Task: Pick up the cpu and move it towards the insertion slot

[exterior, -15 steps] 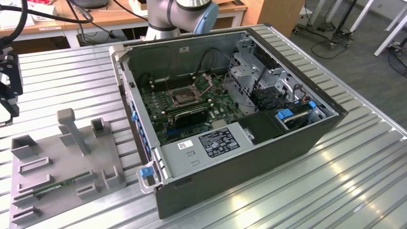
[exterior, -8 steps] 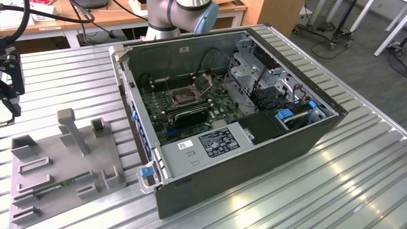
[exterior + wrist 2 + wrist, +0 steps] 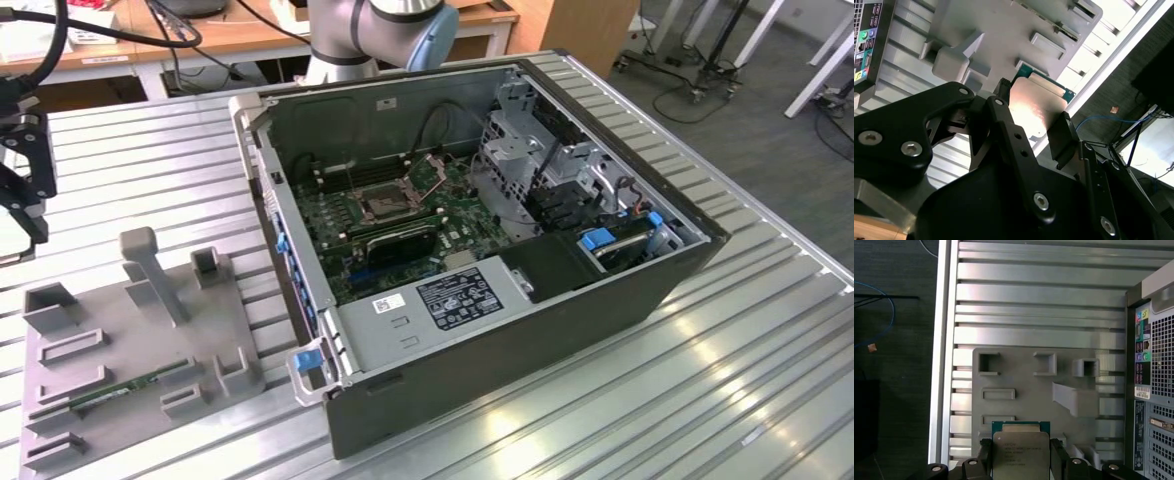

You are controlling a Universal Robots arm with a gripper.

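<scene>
Above grey holder (image 3: 1024,390): cpu (image 3: 1020,460) flat in pincer (image 3: 1020,454), lid up.

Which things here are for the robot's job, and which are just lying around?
For the job: the cpu, clamped by the gripper; the insertion slot inside the computer case.
Just lying about: the memory stick on the grey holder.

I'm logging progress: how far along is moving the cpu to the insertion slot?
Done: the cpu looks lifted, gripped between the jaws of the gripper. In hand: it hangs over the grey fixture tray beside the computer case. Left: the whole way to the insertion slot inside that case.
</scene>
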